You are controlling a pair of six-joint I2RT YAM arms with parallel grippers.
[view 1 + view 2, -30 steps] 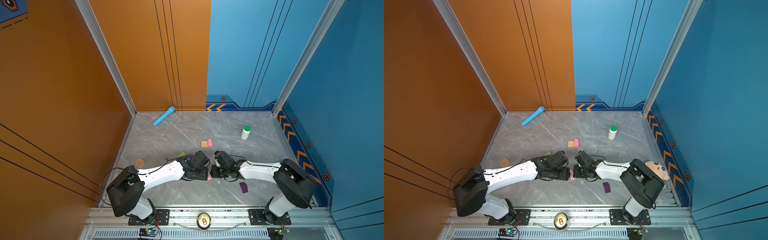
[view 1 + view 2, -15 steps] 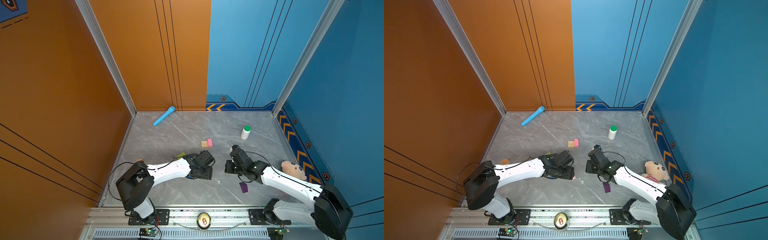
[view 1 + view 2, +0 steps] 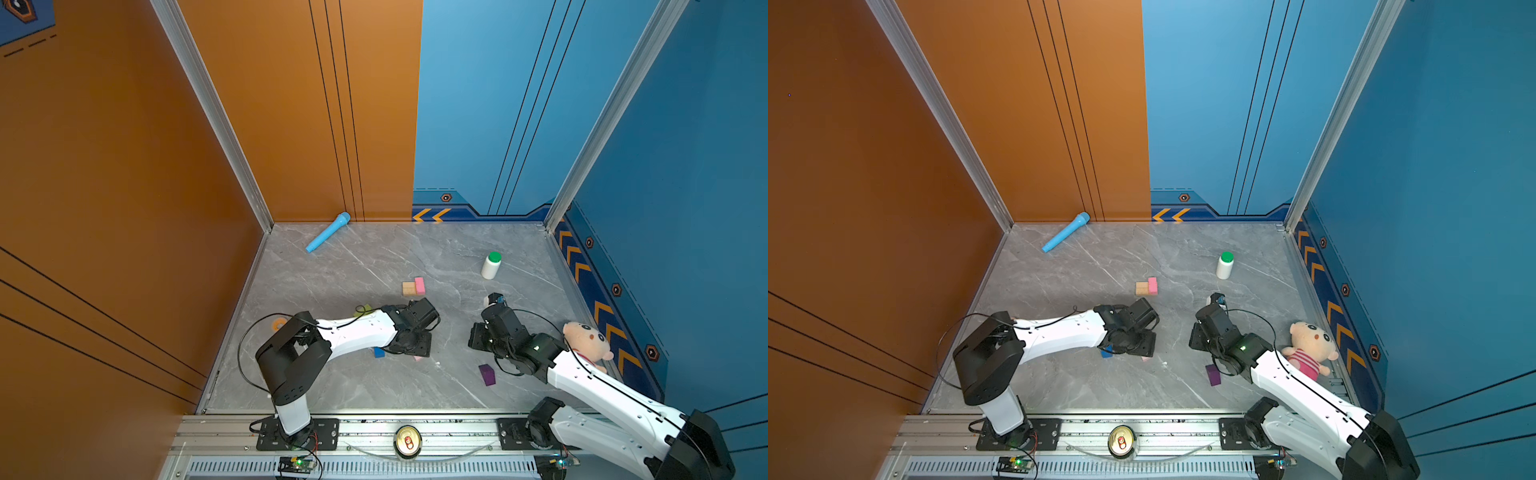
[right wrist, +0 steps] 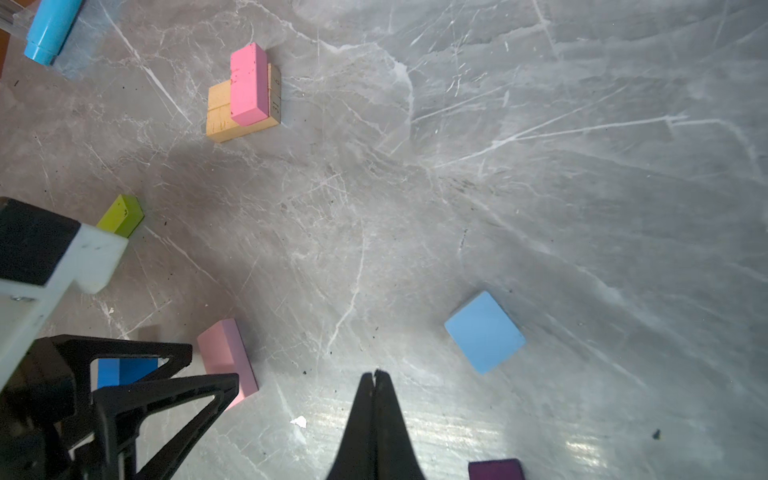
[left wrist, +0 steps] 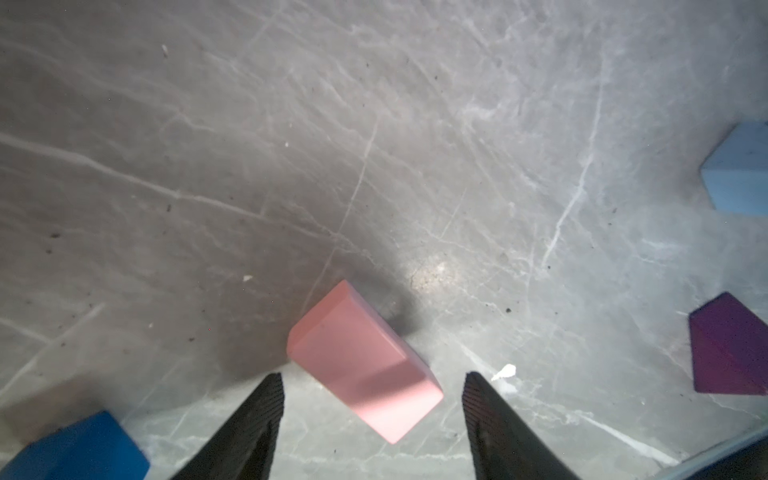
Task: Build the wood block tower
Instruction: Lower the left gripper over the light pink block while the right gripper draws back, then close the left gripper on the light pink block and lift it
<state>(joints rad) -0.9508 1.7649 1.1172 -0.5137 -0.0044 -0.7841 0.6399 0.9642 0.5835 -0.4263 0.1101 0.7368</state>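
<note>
- Left gripper (image 5: 372,380): jaws stand apart, astride the near end of a loose pale-pink wooden bar (image 5: 361,361). The bar lies flat on the grey marble-look tabletop (image 5: 374,145). No contact is evident and nothing is clamped.
- Right gripper (image 4: 376,374): jaws pressed together and empty, near the light-blue wooden cube (image 4: 484,332).
- Tower (image 3: 413,286): barely begun. Two tan wooden bars (image 4: 218,120) lie side by side with one bright-pink bar (image 4: 247,85) on top, well apart from both grippers.
- Unplaced: dark-blue cube (image 5: 75,449), lime-green bar (image 4: 122,216), dark-purple peaked block (image 3: 487,375).
- Risk: the pale-pink bar lies skewed to the jaws, so closing may catch only its corners and let it twist or slip out.
- Risk: the dark-blue cube sits just beside one finger, and a descent could knock it.
- Risk: a tilted grip would set the bar down crooked and could shove the bright-pink bar off the tan pair.
</note>
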